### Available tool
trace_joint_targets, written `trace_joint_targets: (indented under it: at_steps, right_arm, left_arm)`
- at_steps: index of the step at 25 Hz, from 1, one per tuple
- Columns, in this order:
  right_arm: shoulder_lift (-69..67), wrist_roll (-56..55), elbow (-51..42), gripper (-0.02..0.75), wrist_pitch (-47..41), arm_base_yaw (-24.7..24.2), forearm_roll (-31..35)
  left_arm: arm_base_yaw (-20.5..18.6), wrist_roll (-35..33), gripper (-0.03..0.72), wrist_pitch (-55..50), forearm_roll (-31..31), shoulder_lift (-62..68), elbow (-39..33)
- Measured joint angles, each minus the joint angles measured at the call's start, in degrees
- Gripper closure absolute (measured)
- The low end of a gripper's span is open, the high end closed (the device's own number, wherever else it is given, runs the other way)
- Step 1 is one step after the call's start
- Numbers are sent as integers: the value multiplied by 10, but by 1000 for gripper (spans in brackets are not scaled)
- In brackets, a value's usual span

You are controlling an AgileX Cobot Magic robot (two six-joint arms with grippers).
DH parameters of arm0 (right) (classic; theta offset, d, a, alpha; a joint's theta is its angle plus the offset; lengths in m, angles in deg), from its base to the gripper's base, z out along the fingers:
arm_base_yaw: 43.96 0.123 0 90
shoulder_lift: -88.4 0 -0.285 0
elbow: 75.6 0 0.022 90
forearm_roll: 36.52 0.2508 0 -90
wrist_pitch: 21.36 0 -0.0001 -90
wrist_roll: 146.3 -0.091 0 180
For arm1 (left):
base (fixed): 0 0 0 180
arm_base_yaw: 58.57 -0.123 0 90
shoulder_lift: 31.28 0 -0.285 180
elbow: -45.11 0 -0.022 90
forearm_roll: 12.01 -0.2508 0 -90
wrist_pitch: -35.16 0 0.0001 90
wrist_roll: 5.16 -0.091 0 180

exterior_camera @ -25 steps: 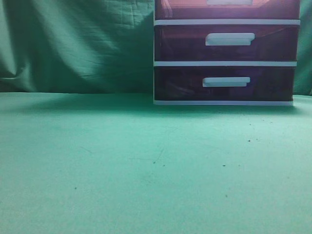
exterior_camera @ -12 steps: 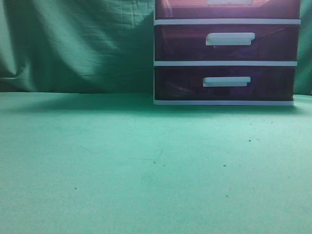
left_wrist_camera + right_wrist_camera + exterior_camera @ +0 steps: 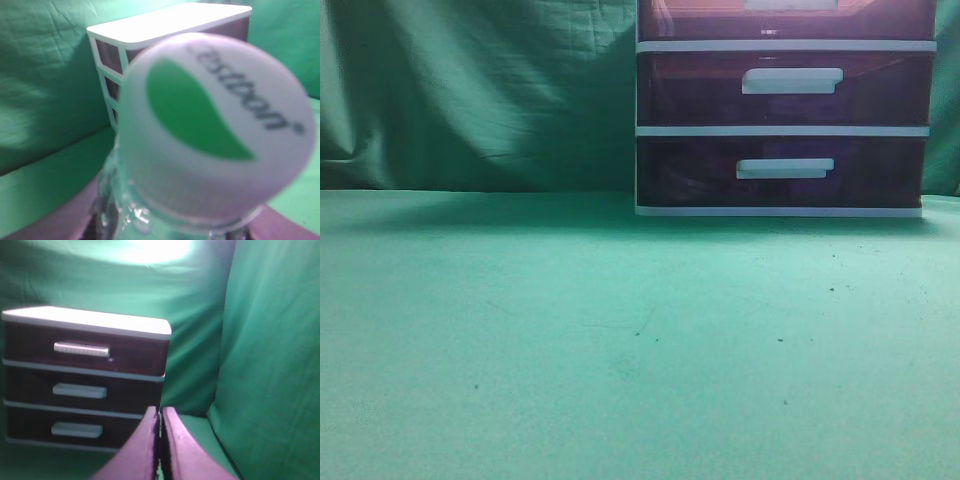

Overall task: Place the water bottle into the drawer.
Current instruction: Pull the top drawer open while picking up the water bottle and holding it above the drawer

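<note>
The water bottle [image 3: 210, 130], clear with a white cap bearing a green leaf logo, fills the left wrist view. My left gripper [image 3: 175, 232] is shut on it below the cap; only purple finger edges show at the bottom corners. The drawer [image 3: 700, 20], reddish-brown with a white bar handle, is the top visible tier of the white-framed unit and is cut off by the top edge of the exterior view. It looks closed in the right wrist view [image 3: 130, 352]. My right gripper [image 3: 161, 412] is shut and empty, facing the unit's right front corner. Neither gripper shows in the exterior view.
Two darker purple-brown drawers [image 3: 700, 90] [image 3: 690, 170] sit below the top one, both closed. The unit's white top [image 3: 165, 25] stands behind the bottle. Green cloth covers the table [image 3: 570, 340] and hangs as a backdrop [image 3: 470, 90] behind and to the right.
</note>
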Motion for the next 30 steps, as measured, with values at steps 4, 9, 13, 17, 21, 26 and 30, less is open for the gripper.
trace_joint_targets:
  at_steps: [4,9,13,17,21,26,30]
  right_arm:
    - [-125,19,101,738,-95,0,0]
    - [-274,71,209,738,-179,7,-1]
    - [-369,239,283,738,-210,69,-5]
    - [-453,363,335,738,-179,149,-72]
    - [-531,367,352,738,-70,179,-209]
    - [-617,365,370,738,28,179,-293]
    - [-685,400,406,738,89,163,-301]
  left_arm:
    - [0,41,363,26,-44,-1,0]
    - [0,50,363,39,-44,-2,0]
    - [0,50,363,39,-44,-2,0]
    - [0,50,363,38,-44,-2,0]
    - [0,50,363,38,-44,-2,0]
    - [0,50,363,38,-44,-2,0]
    - [0,51,363,38,-44,-2,0]
